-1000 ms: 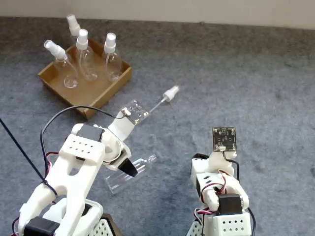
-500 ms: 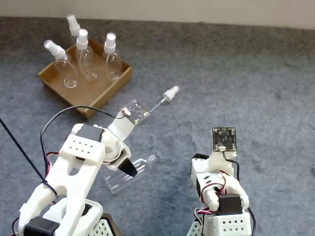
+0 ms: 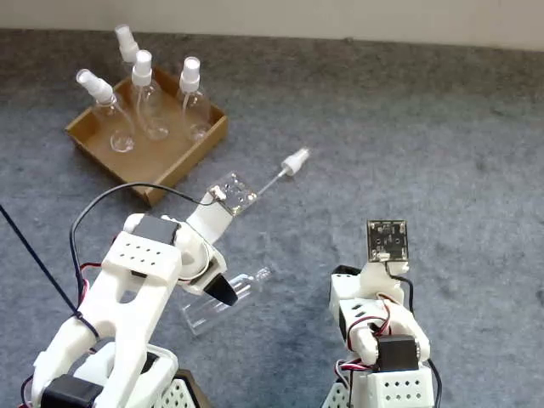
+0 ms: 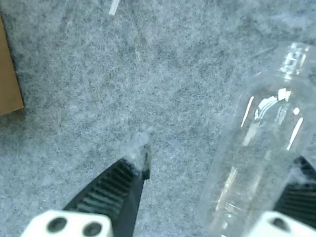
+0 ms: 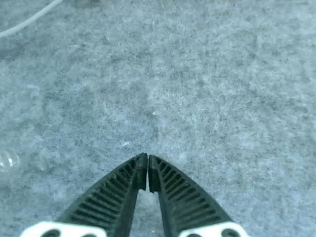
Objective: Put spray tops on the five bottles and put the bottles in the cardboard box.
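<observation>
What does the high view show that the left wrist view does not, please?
High view adds: four capped bottles at the cardboard box, plus a loose spray top on the carpet. Left wrist view adds: the open left gripper, ribbed fingers either side of the uncapped bottle. Both: that bottle lying on grey carpet, and the box's edge.
</observation>
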